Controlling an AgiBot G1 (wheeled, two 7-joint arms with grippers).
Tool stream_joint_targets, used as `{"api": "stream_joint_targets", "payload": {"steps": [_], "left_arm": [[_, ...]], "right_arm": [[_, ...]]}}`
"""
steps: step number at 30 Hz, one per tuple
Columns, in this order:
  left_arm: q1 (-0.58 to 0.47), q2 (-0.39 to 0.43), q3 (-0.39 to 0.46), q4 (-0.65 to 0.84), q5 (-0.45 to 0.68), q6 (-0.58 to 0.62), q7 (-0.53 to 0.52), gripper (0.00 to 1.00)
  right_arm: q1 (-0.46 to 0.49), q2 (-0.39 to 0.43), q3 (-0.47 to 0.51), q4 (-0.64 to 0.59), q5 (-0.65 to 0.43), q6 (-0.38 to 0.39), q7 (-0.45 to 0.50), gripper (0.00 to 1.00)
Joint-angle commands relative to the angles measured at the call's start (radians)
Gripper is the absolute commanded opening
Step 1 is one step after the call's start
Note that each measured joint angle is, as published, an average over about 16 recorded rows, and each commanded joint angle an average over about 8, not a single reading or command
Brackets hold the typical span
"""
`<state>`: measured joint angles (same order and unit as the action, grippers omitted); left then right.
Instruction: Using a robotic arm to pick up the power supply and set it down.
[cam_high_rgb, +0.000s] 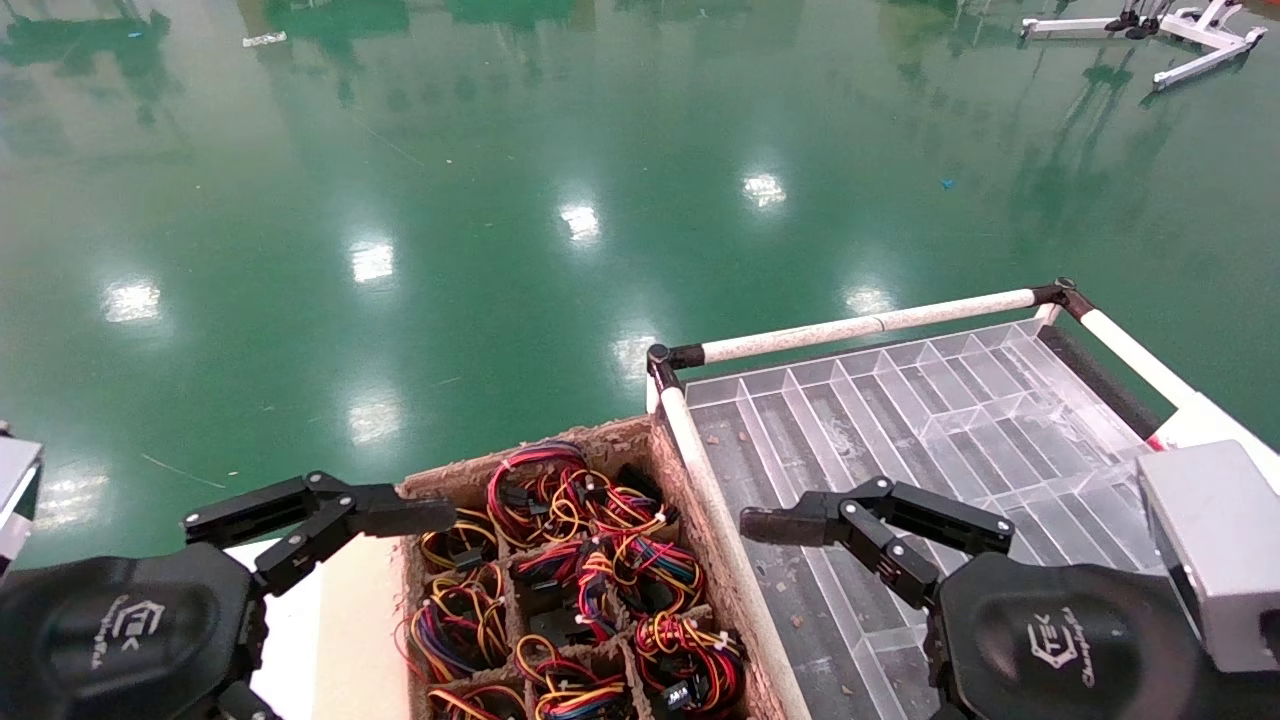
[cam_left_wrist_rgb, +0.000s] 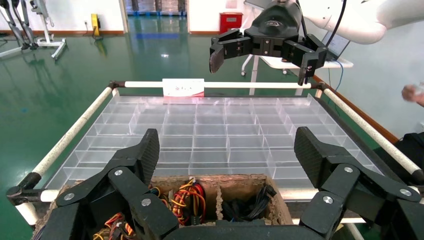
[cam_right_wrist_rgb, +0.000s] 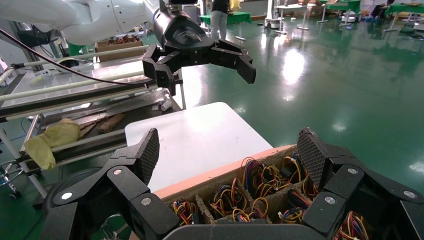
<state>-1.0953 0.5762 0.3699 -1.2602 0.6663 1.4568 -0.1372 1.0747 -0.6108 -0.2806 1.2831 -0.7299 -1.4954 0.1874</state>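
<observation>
A brown fibre box (cam_high_rgb: 690, 470) with several compartments holds coils of red, yellow, orange and black wire (cam_high_rgb: 560, 500). I cannot single out the power supply among them. My left gripper (cam_left_wrist_rgb: 226, 152) hovers open over the box's left side, its upper finger (cam_high_rgb: 380, 515) reaching toward the coils. My right gripper (cam_right_wrist_rgb: 230, 150) hovers open on the box's right side, above the clear tray, its finger (cam_high_rgb: 800, 522) pointing at the box. Nothing is between either pair of fingers. Each wrist view shows the other gripper (cam_left_wrist_rgb: 260, 55) (cam_right_wrist_rgb: 200, 62) facing it on a white arm.
A clear plastic divider tray (cam_high_rgb: 950, 420) lies on a cart framed by white tubes (cam_high_rgb: 870, 325), right of the box. A white tabletop (cam_right_wrist_rgb: 200, 135) lies left of the box. Green floor stretches beyond. A person's hand (cam_left_wrist_rgb: 412, 92) shows past the cart.
</observation>
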Motion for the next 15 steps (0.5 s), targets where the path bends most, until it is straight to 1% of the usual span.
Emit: {"api": "stream_joint_targets", "payload": {"steps": [1,15], "left_arm": [[0.000,0.000,0.000,0.000,0.000,0.000,0.000,0.00],[0.000,0.000,0.000,0.000,0.000,0.000,0.000,0.00]], "right_arm": [[0.000,0.000,0.000,0.000,0.000,0.000,0.000,1.00],[0.000,0.000,0.000,0.000,0.000,0.000,0.000,1.00]]}}
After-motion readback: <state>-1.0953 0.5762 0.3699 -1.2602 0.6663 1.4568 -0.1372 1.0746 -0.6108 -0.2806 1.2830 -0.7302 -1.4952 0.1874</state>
